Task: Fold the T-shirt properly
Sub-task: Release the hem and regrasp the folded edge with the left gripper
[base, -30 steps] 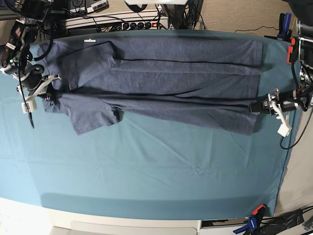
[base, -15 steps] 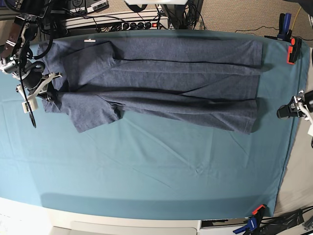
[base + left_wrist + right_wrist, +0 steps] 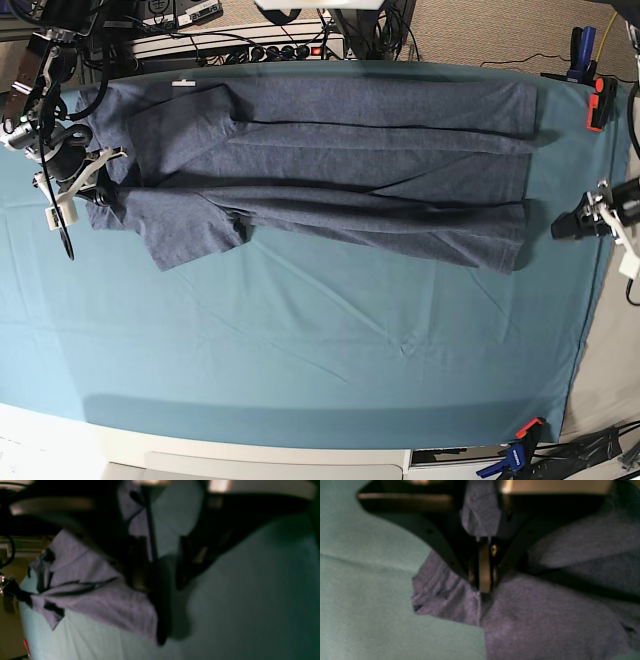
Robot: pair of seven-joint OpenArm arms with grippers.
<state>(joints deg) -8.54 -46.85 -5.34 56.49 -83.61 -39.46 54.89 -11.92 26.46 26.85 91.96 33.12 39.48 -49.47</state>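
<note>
The blue-grey T-shirt (image 3: 330, 170) lies folded lengthwise across the far half of the teal table cloth (image 3: 300, 340), sleeves at the left and hem at the right. My right gripper (image 3: 92, 188) is at the shirt's left end. In the right wrist view this gripper (image 3: 483, 586) is shut on a pinch of T-shirt (image 3: 545, 610) fabric. My left gripper (image 3: 572, 227) hovers by the table's right edge, apart from the hem. The blurred left wrist view shows the left gripper (image 3: 162, 585) with its fingers spread and nothing between them, the T-shirt (image 3: 100, 600) ahead of it.
An orange and blue clamp (image 3: 597, 100) grips the cloth at the far right corner, and another clamp (image 3: 520, 440) sits at the near right corner. A power strip and cables (image 3: 250, 45) run behind the table's far edge.
My left gripper has let go of the hem, opened and pulled back to the table's right edge. The hem now lies flat. The right gripper has stayed in place on the shirt.
</note>
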